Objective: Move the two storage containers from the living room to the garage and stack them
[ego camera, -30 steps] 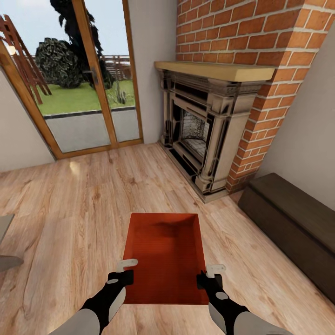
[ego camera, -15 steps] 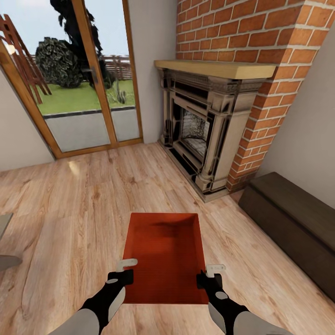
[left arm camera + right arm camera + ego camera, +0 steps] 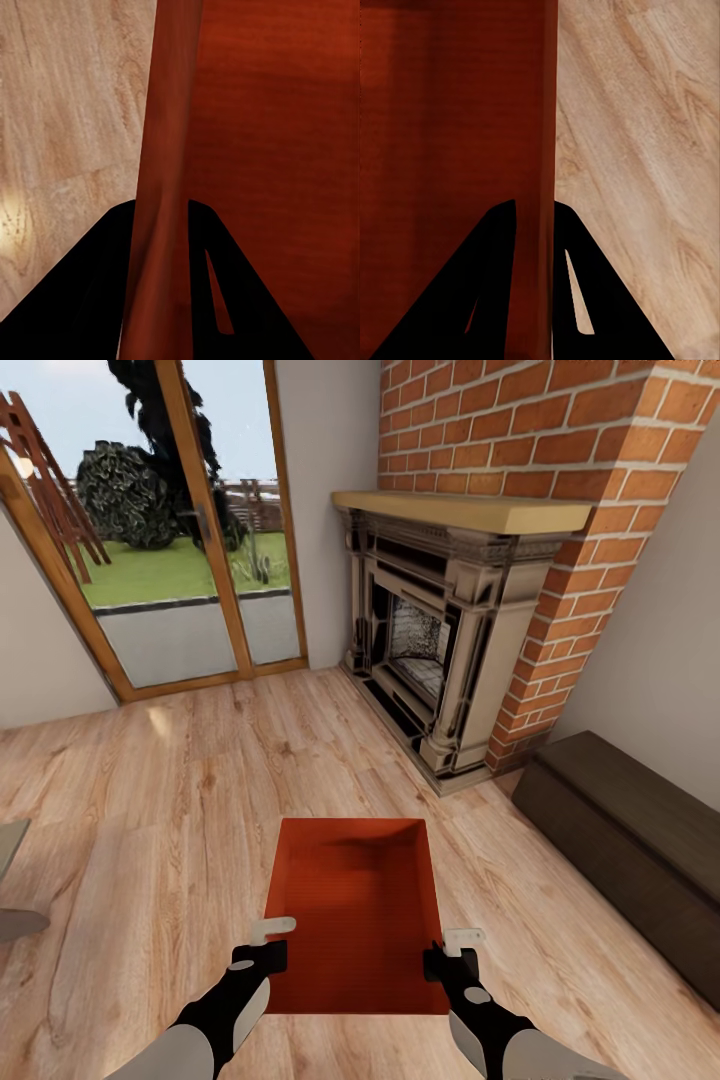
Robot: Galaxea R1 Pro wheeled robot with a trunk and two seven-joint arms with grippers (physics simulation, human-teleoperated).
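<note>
Storage container near fireplace: stiff, thin-walled, likely light. Pinched on both long walls, left claw and right claw each clamped astride one.

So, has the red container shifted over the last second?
No. The container keeps its place against the fireplace and floor planks, both jaws clamped on its side walls.

A brick fireplace with a pale wooden mantel stands ahead of the fingers and to their right. Glazed wooden doors lie ahead-left. A dark low bench sits right, on light plank flooring.
</note>
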